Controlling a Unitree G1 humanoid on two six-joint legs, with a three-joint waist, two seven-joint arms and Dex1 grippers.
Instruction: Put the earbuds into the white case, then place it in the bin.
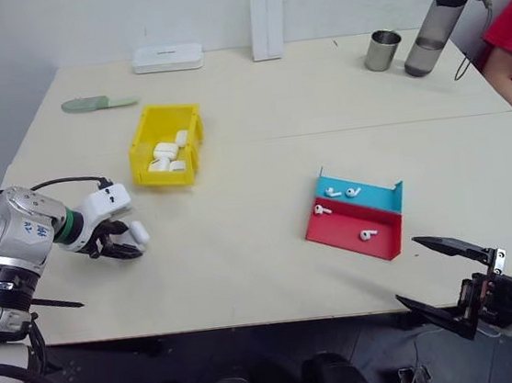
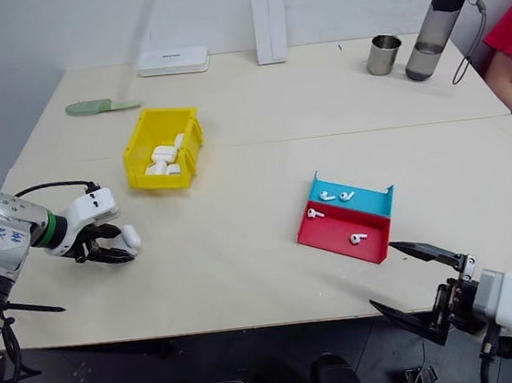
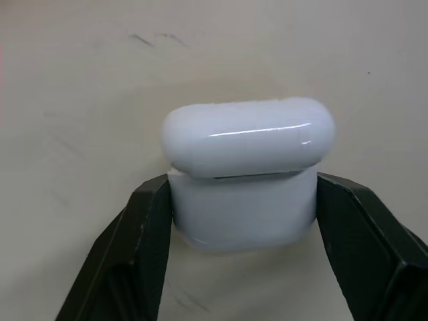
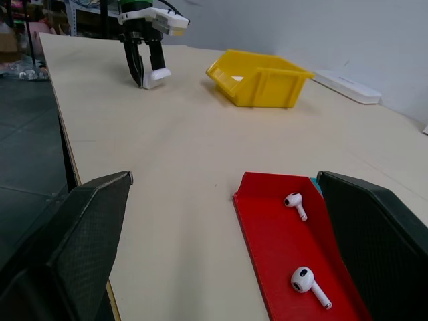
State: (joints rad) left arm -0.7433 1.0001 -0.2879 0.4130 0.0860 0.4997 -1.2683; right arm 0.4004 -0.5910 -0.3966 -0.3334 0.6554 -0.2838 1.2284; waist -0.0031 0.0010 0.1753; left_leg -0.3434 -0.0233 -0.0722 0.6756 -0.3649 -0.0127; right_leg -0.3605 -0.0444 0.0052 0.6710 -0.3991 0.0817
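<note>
The white case (image 3: 246,167) is held above the table at the near left, its lid sitting slightly askew on the base. My left gripper (image 1: 131,246) is shut on it, one black finger (image 3: 144,227) pressed to each side. Several earbuds lie in a red and blue tray (image 1: 387,244): two (image 1: 333,191) in the blue half, two (image 1: 366,233) in the red half. The yellow bin (image 1: 149,122) stands beyond the left gripper and holds several white cases. My right gripper (image 1: 408,270) hovers open off the table's front edge, near the tray.
A flat white box (image 1: 167,57) and a tall white box (image 1: 267,19) stand along the far edge. A metal cup (image 1: 382,49) and a grey bottle (image 1: 439,25) are at the far right, next to a person's red sleeve (image 1: 511,38). A green object (image 1: 98,103) lies far left.
</note>
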